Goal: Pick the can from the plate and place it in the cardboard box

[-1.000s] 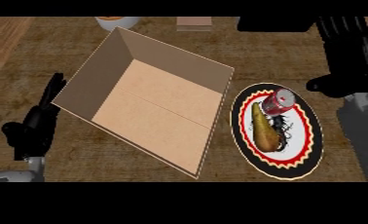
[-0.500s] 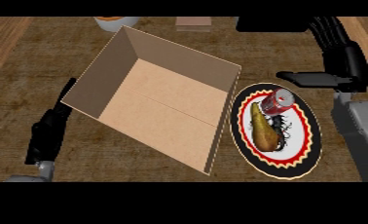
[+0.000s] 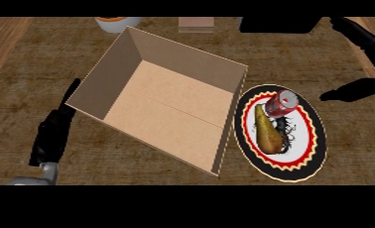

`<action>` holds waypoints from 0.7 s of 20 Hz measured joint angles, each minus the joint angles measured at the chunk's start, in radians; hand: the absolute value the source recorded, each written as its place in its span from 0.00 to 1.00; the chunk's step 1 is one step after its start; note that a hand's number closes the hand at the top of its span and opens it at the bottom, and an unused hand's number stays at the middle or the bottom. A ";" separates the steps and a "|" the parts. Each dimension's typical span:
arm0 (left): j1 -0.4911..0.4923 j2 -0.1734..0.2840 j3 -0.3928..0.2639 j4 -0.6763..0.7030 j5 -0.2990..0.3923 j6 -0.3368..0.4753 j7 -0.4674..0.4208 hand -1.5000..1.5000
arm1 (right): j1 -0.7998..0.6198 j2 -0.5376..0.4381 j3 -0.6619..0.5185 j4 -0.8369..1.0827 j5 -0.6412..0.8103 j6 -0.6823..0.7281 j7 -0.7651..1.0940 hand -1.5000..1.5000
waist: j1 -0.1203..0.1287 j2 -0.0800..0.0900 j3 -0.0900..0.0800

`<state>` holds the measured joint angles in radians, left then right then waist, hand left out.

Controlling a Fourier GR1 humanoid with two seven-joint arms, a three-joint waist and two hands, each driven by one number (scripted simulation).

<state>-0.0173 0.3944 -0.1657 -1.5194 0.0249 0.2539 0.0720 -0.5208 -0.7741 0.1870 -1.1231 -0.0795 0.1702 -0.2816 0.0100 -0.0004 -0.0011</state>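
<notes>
You have not picked up the can (image 3: 281,104) yet: it stands on the plate (image 3: 311,142) near the counter's right edge, the box (image 3: 172,98) holds nothing, and your right hand (image 3: 350,89) and left hand (image 3: 53,133) both have straight fingers gripping nothing.

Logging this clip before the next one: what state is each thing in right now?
can: standing upright on the plate, not held.
pear: lying on the plate beside the can.
plate: flat on the counter, right of the box.
cardboard box: open, nothing inside.
right robot hand: open, apart from the can.
left robot hand: open, left of the box.
</notes>
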 measured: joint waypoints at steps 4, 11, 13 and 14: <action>0.002 0.002 0.007 0.000 0.002 -0.006 0.003 0.50 | -0.039 -0.103 0.090 -0.029 0.083 0.142 0.080 0.00 | 0.003 -0.001 -0.001; 0.017 -0.017 0.006 -0.022 -0.019 0.001 0.019 0.50 | -0.064 -0.106 0.183 -0.161 0.143 0.308 0.282 0.00 | -0.005 -0.002 0.000; 0.020 -0.012 0.021 -0.030 -0.016 -0.011 0.027 0.50 | -0.036 -0.094 0.184 -0.211 0.160 0.318 0.334 0.00 | -0.008 -0.003 0.000; 0.020 -0.022 0.021 -0.020 -0.021 -0.012 0.021 0.50 | -0.028 -0.083 0.181 -0.230 0.172 0.322 0.359 0.00 | -0.009 -0.002 0.000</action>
<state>0.0022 0.3728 -0.1444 -1.5396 0.0041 0.2421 0.0930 -0.5492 -0.8567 0.3681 -1.3527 0.0928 0.4926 0.0772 0.0010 -0.0026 -0.0008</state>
